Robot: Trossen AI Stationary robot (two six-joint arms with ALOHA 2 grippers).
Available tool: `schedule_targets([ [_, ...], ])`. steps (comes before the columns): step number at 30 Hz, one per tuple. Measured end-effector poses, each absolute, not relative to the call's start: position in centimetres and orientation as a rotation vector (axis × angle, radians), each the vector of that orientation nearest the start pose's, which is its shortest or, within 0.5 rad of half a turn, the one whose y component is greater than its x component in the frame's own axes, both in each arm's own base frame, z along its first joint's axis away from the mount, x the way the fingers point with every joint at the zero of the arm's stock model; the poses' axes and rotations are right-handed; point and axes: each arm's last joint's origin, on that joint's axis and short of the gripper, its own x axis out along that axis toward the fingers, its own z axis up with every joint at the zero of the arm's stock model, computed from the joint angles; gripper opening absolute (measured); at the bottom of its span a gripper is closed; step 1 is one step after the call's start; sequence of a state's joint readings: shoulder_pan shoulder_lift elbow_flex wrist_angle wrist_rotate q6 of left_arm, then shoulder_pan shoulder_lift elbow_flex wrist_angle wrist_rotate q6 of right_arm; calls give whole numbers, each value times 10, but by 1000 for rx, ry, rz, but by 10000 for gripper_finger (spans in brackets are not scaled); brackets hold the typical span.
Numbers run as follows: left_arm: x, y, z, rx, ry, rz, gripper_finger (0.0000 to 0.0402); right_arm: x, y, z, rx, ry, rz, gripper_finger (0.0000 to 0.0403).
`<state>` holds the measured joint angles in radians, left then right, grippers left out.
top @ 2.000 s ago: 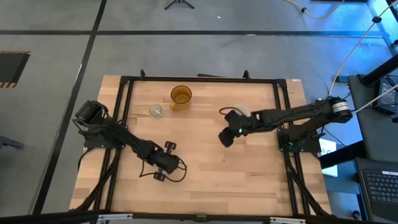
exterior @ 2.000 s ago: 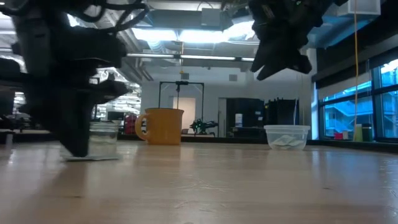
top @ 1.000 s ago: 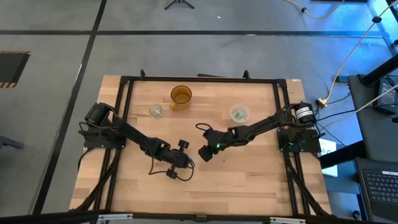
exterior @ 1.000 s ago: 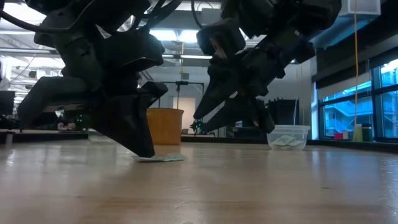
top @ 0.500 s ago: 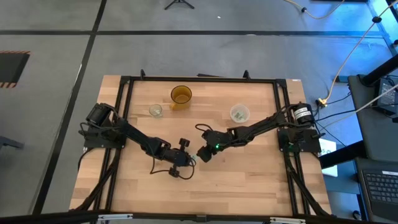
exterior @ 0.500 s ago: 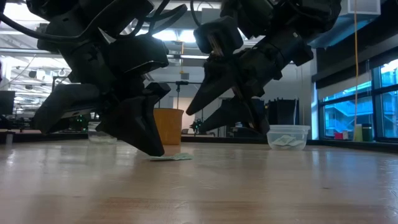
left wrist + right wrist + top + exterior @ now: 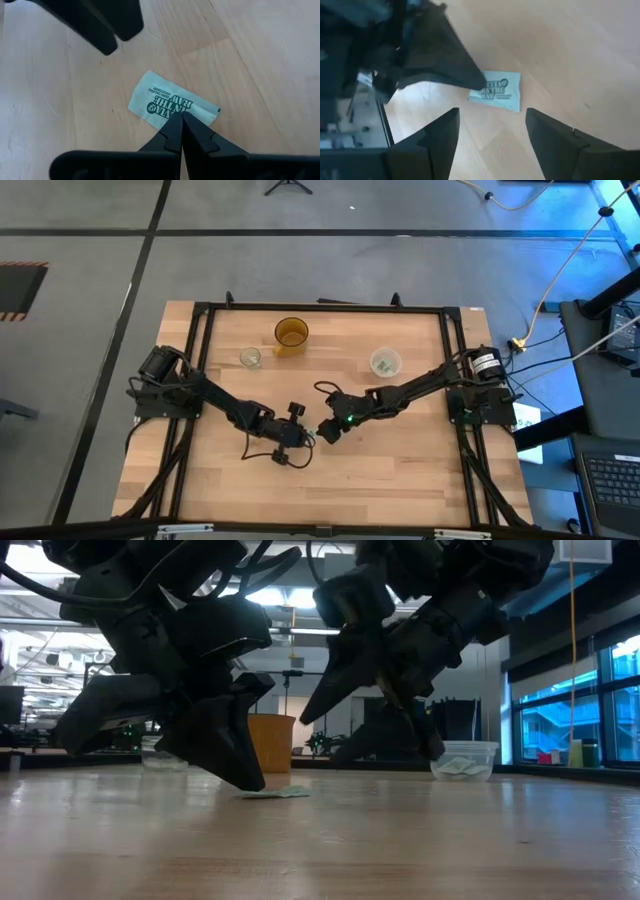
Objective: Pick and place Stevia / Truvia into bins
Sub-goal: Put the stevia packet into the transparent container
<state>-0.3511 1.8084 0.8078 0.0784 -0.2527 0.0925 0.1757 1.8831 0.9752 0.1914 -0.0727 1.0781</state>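
One pale green packet with green print (image 7: 167, 102) lies flat on the wooden table near its middle; it also shows in the right wrist view (image 7: 499, 90) and the low view (image 7: 277, 793). My left gripper (image 7: 304, 435) is shut, its tips on the packet. My right gripper (image 7: 322, 429) is open just right of the packet and touches nothing; its two fingers (image 7: 440, 137) stand apart above the table beside the packet. The wide translucent cup (image 7: 384, 363) holds other packets. The small glass cup (image 7: 250, 358) stands at the far left. My left gripper presses its shut fingertips (image 7: 181, 122) on the packet at the middle of one long edge (image 7: 186, 112). The fingers slant down from the table's left side. The packet lies flat on the table.
An amber cup (image 7: 291, 334) stands at the far edge between the two clear cups; it also shows in the low view (image 7: 270, 740). A black frame (image 7: 320, 307) runs around the tabletop. Bare wood lies toward the near edge.
My left gripper has moved a little toward the table's right edge with its shut tips low, and the packet has slid along the table the same way. My right gripper has moved slightly closer to the packet.
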Motion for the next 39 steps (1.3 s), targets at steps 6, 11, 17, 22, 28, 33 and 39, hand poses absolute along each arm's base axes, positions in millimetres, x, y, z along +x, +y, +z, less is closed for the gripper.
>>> schedule_targets([
  [6, 306, -104, 110, 361, 873, -130, 2, 369, 67, 119, 1022, 789, -203, 221],
  [11, 307, -105, 111, 386, 852, -139, 2, 372, 68, 110, 1028, 787, -193, 222],
  [17, 308, -105, 111, 403, 848, -148, 2, 373, 68, 107, 1026, 786, -191, 216],
  [22, 310, -104, 112, 432, 823, -155, 2, 373, 68, 107, 1025, 784, -189, 209],
  [28, 313, -99, 113, 421, 810, -136, 2, 373, 68, 107, 1031, 794, -176, 207],
  [33, 314, -94, 113, 419, 809, -122, 2, 373, 68, 106, 1045, 805, -164, 207],
  [39, 316, -93, 112, 418, 808, -117, 2, 375, 69, 107, 1075, 793, -151, 207],
])
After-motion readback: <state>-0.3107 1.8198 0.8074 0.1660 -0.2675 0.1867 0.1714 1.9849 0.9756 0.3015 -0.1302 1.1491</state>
